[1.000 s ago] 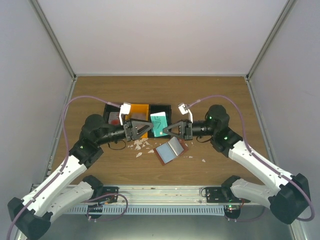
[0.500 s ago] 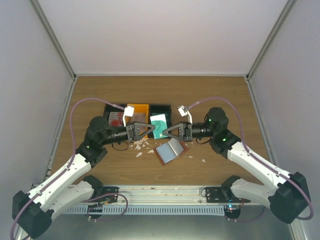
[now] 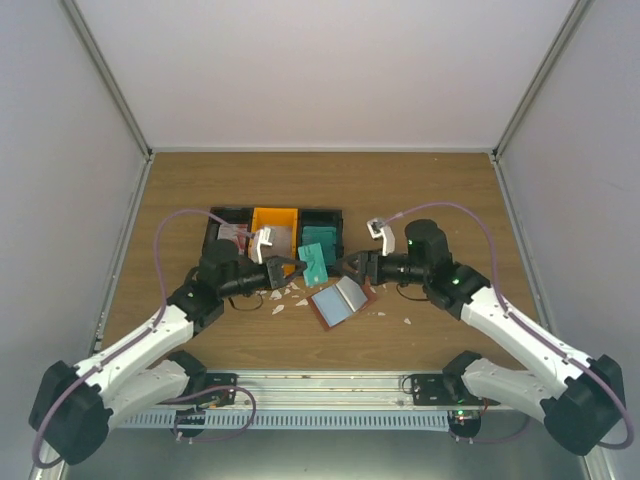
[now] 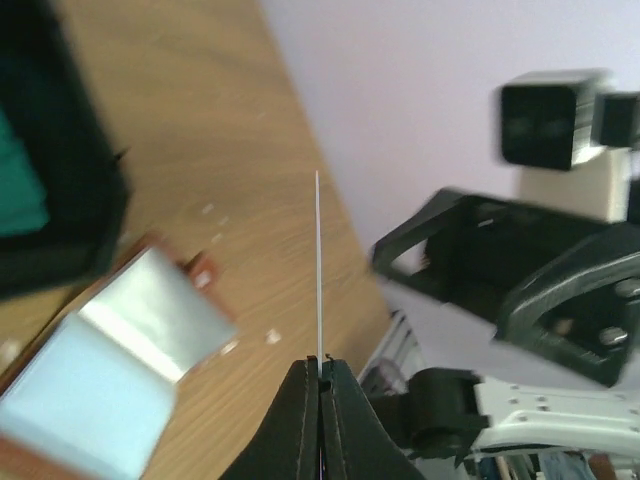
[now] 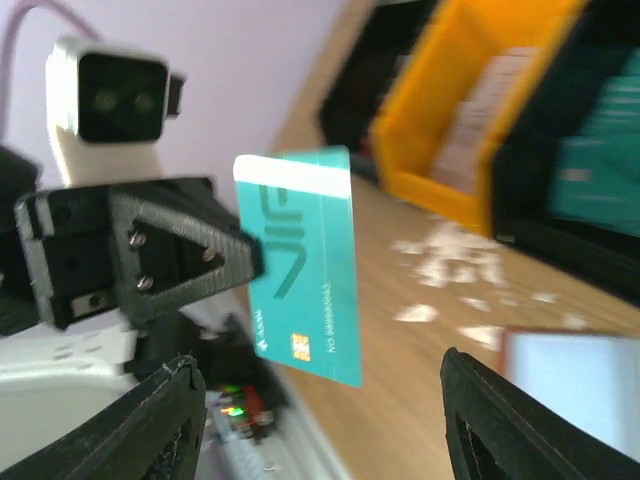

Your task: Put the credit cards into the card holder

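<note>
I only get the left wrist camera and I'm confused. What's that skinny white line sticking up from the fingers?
Observer: That's a teal-green credit card seen edge-on; the right wrist view shows its printed face.
Operator: Is the other gripper grabbing it too?
Observer: No. In the top view the right gripper is open, apart from the card.
Operator: Is there just that one black box?
Observer: No. An orange bin sits beside it, with another black bin beyond.

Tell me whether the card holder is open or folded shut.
Open. The card holder lies spread on the table, pale inner panels up, a crease between them.
</note>
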Controlling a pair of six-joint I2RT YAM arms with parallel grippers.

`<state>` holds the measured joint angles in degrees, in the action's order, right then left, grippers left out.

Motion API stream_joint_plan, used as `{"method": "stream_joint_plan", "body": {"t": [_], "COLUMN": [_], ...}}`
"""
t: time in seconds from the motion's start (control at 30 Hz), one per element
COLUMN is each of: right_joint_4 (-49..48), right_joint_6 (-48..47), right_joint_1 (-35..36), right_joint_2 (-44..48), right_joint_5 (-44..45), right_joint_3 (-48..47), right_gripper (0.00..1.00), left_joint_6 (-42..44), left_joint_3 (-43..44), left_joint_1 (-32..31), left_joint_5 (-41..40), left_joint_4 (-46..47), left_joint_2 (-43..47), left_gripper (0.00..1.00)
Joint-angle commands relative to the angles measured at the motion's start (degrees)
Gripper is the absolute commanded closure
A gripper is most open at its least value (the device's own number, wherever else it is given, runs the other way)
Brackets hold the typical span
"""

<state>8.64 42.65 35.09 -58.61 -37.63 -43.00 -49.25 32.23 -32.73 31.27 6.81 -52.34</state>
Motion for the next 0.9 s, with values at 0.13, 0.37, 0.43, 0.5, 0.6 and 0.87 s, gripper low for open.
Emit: {"method": "stream_joint_plan", "body": {"t": [0.13,0.37,0.43,0.5,0.6,0.87], "right_joint_4": [22.0,20.7,19.9,19.4,18.2,10.6], "right_joint_6": [-12.0,-13.8,-12.9,-12.1,-10.0,-1.2], "right_joint_1": [1.9,3.4,3.6,3.8,4.7,7.7], "right_joint_2": [-1.7,-9.7,-12.3,-14.5,-15.7,-12.9], "right_joint_5": [31.5,36.9,37.5,39.1,40.9,38.8], "right_joint_3": [1.8,4.8,4.8,4.6,4.7,10.7], "right_gripper": [0.19,0.21,0.24,0.30,0.44,0.72], "left_joint_6": [-3.7,-3.7,-3.7,-3.7,-3.5,-2.4], "left_joint_3": [-11.4,-13.6,-13.7,-13.8,-13.8,-13.6], "left_joint_1": [-0.2,-0.8,-0.9,-1.0,-1.1,-1.1], "left_joint_5": [-0.4,-1.0,-1.0,-0.9,-1.3,-1.8], "left_joint_4": [9.2,10.5,10.7,10.7,10.2,8.1], "left_joint_2": [-4.9,-7.6,-8.2,-8.6,-8.7,-8.7], "left_gripper": [1.00,1.00,1.00,1.00,1.00,1.00]}}
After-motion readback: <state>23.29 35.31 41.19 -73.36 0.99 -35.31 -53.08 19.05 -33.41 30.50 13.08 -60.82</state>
